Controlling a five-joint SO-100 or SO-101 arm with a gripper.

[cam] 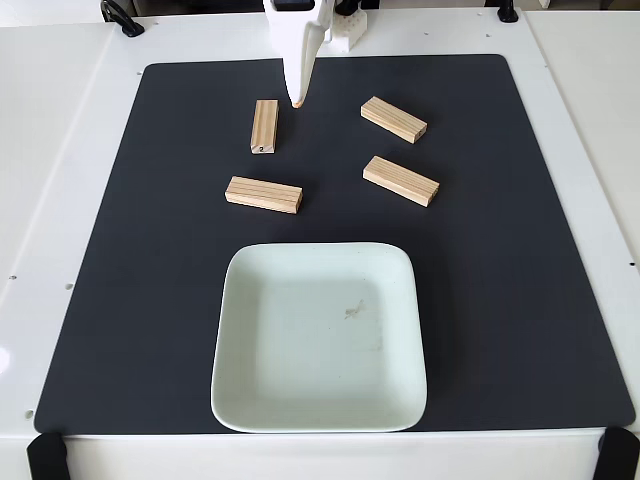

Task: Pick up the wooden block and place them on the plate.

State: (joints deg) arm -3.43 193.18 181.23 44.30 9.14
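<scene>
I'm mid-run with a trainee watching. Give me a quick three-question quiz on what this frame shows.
1. How many wooden blocks lie on the black mat?
2. True or false: one block already rests in the plate.
3. Which block is nearest the gripper: A, the upright one at upper left; B, the one at upper right; C, the one at lower right; D, the one at lower left?

Key: 1. Four. 2. False; the plate holds no block. 3. A; the gripper tip hangs just to its right in the fixed view.
</scene>
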